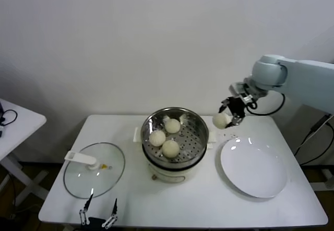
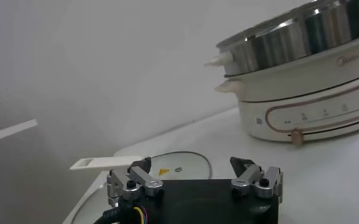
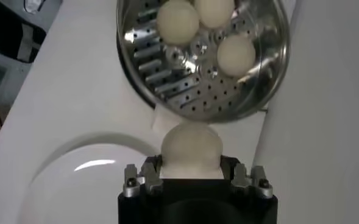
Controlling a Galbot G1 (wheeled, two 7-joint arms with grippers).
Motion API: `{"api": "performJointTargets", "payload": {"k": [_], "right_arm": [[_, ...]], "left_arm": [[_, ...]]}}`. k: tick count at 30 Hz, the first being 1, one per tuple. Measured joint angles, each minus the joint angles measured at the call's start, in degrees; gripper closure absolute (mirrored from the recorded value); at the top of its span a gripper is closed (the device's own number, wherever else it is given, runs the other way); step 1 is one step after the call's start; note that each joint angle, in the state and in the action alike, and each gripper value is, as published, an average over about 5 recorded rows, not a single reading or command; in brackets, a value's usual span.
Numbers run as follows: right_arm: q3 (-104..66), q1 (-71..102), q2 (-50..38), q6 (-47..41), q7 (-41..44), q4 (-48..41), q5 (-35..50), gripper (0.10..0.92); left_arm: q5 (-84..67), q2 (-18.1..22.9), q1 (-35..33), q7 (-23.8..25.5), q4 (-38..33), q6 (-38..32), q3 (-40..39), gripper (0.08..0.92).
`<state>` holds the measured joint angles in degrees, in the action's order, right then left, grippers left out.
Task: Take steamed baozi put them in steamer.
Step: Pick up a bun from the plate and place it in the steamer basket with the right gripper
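A: Start nearest the robot. What is at the front edge of the table (image 1: 209, 205)?

B: The left gripper (image 1: 97, 214), parked low by that edge, its fingers spread with nothing between them. Just past it lies the glass lid (image 1: 96, 171), flat with its white handle up, set aside so the pot is open from above.

A: And the middle of the table?

B: The steamer (image 1: 197, 150) sits on its cream cooker base (image 1: 172, 174). Three steamed baozi (image 1: 170, 148) rest on the perforated floor, bunched toward the left and middle, which leaves bare floor on the right side for one more. To the right of the pot lies the white plate (image 1: 255, 171), with nothing on it.

A: So where is the fourth bun?

B: In the air. The right gripper (image 1: 229, 117) hangs beyond the plate's far edge, just right of the steamer rim, with its fingers closed on the sides of the last baozi (image 3: 190, 146). It is carried high, I judge, to pass over the steel wall.

A: Is the grip firm?

B: Hard to say; the wrist view shows only the bun bulging out past the fingers, with the basket ahead of it. I judge the task nearly done: carry it over the rim, lower, let go.
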<state>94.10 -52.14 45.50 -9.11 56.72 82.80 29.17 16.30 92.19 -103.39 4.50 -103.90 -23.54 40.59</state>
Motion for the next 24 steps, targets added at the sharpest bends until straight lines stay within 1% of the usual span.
{"api": "performJointTargets", "payload": {"k": [11,24], "right_arm": [[-4.33,4.02,6.30,-4.54,-3.41,0.89,1.67,0.381],[-7.97,13.45,9.82,-6.39,-5.47,-2.82,-1.52,0.381]], "left_arm": [[-0.09,0.00,-0.07,0.13,-0.26,-0.10,0.26,0.177],[-0.13,0.00,0.01,0.10,0.17,-0.45,0.36,0.177]]}}
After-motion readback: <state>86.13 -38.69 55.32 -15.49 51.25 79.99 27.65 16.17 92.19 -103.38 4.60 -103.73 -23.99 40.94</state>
